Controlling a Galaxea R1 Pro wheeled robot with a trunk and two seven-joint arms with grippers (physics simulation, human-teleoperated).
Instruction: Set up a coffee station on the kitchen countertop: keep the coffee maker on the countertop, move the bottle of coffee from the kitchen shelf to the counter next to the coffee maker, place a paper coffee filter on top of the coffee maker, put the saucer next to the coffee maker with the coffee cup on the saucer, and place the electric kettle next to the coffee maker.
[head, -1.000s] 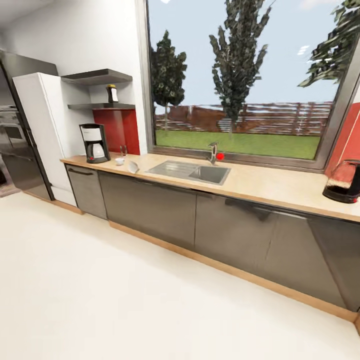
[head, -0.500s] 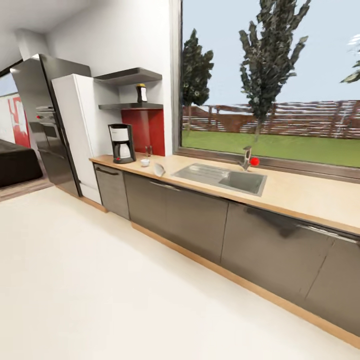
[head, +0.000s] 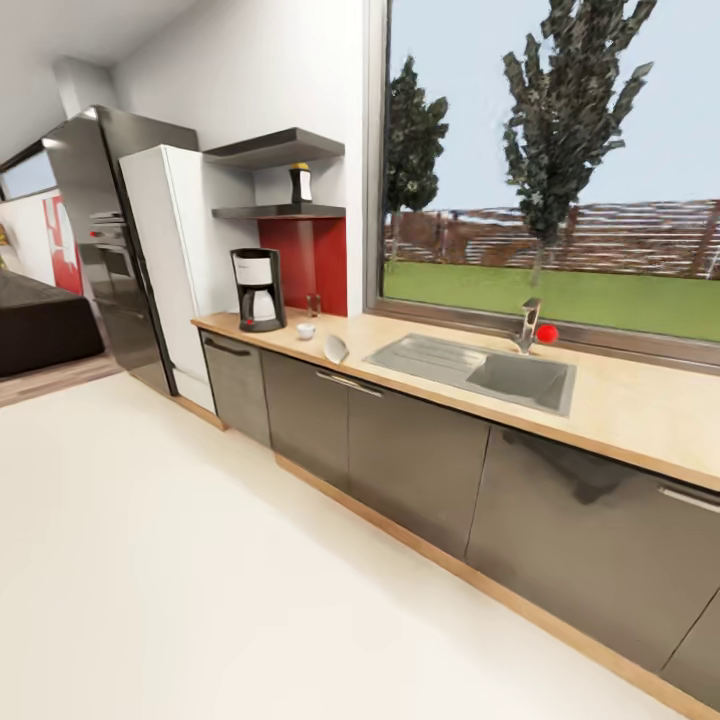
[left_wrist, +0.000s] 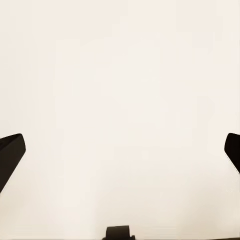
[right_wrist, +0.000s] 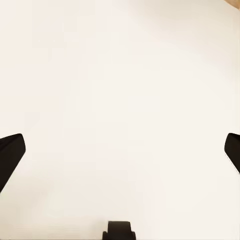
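Note:
Far off at the left end of the kitchen countertop (head: 620, 400) stands the black coffee maker (head: 258, 290). The bottle of coffee (head: 301, 184) sits on the lower black kitchen shelf (head: 280, 211) above it. A small white coffee cup (head: 306, 330) rests on the counter right of the machine. Near the front edge lies a tilted white piece (head: 336, 349), too small to tell saucer from paper filter. The electric kettle is out of view. My left gripper (left_wrist: 120, 150) and right gripper (right_wrist: 120, 150) hang open over pale floor, nothing between their fingers.
A steel sink (head: 480, 368) with a faucet (head: 527, 325) is set in the counter under the big window. A small glass (head: 313, 304) stands by the red backsplash. A white fridge (head: 170, 260) and a dark oven tower (head: 110, 240) stand left of the counter. Pale floor (head: 200, 560) stretches ahead.
The head camera has swung left and the whole picture has shifted right; the kettle has slipped out at the right. Nothing on the counter has moved.

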